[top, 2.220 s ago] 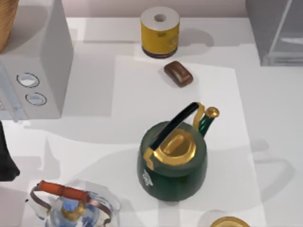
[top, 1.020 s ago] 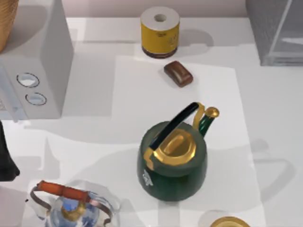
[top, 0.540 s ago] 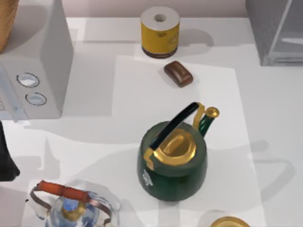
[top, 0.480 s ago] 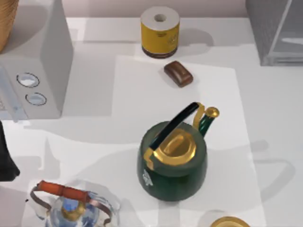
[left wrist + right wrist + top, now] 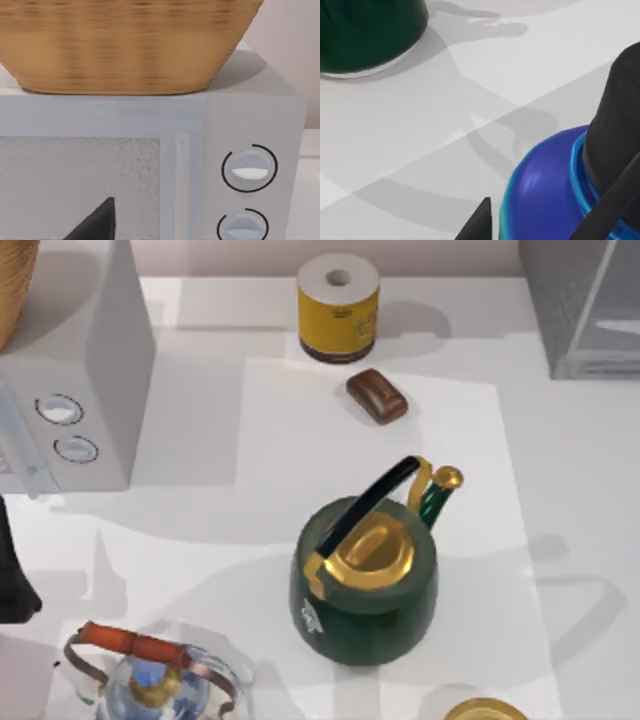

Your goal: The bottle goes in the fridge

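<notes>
Right gripper sits right at the blue bottle. Its dark parts show against the bottle's body and beside its black cap, but whether it is wide, narrow or clamped on the bottle cannot be told. In the right wrist view the bottle is over the pale table, with the green kettle well apart from it, and I cannot tell whether the bottle rests on the table or is off it. The left arm stands at the table's left edge, and the left gripper faces the front of the microwave. Its grip cannot be told either. From above, the microwave fills the left rear of the table, its two round knobs toward the front. A woven basket stands on top of it. A grey cabinet with a glassy panel takes the right rear corner. A white mat covers the middle, and the green kettle stands on it, with its gold lid, black handle and gold-tipped spout. A glass teapot with an orange handle is at the front left, overlapping the mat's corner. At the rear stands a yellow roll with a white top, just off the mat. A small brown block lies on the mat near the roll. A yellow-rimmed object is cut off by the front edge.
</notes>
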